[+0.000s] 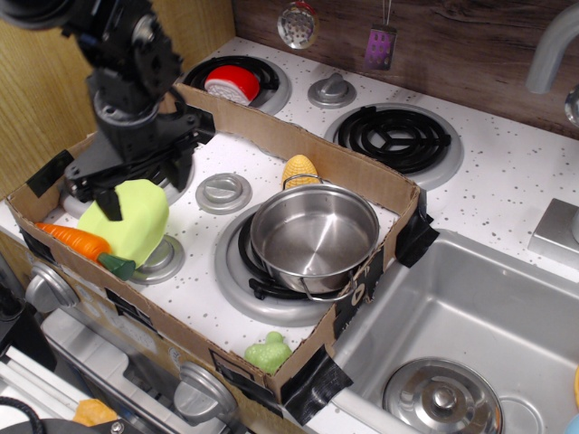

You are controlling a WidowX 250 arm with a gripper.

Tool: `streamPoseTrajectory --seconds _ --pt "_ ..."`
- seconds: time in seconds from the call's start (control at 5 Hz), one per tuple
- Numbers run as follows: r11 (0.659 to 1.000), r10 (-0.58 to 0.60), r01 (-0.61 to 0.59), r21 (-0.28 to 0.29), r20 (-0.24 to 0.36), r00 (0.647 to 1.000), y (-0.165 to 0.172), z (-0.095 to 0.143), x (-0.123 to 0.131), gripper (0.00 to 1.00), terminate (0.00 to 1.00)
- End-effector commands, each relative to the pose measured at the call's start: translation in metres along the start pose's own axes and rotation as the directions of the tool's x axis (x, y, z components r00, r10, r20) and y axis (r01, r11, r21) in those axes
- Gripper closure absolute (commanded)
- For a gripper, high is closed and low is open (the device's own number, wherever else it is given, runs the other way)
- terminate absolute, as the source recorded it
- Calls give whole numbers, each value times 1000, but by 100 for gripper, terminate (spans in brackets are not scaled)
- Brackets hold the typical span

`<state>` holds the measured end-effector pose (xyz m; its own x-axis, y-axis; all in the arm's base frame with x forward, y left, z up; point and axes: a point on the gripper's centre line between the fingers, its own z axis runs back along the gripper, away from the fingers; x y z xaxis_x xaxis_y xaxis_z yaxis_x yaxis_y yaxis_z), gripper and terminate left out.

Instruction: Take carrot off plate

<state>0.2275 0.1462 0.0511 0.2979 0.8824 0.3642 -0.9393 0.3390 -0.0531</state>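
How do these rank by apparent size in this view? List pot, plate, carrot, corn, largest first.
1. Steel pot
2. Lime-green plate, partly hidden by the arm
3. Carrot
4. Corn cob, though the pot hides part of it, so carrot versus corn is unsure.

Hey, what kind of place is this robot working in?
Most likely a toy play kitchen: coil burners on a speckled stovetop, a sink to the right, and plastic food such as the carrot by the plate.

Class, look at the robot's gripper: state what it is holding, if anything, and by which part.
Nothing is held. The gripper hangs open above the plate, its fingers spread; the carrot lies untouched at the plate's front-left edge.
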Motion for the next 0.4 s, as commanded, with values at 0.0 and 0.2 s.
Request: streamPoseTrajectory --seconds 0.0,0.2 --pt "995 100 -101 6 93 991 24 5 17 0 0" --pt "995 102 -101 -8 90 991 32 1 21 0 0"
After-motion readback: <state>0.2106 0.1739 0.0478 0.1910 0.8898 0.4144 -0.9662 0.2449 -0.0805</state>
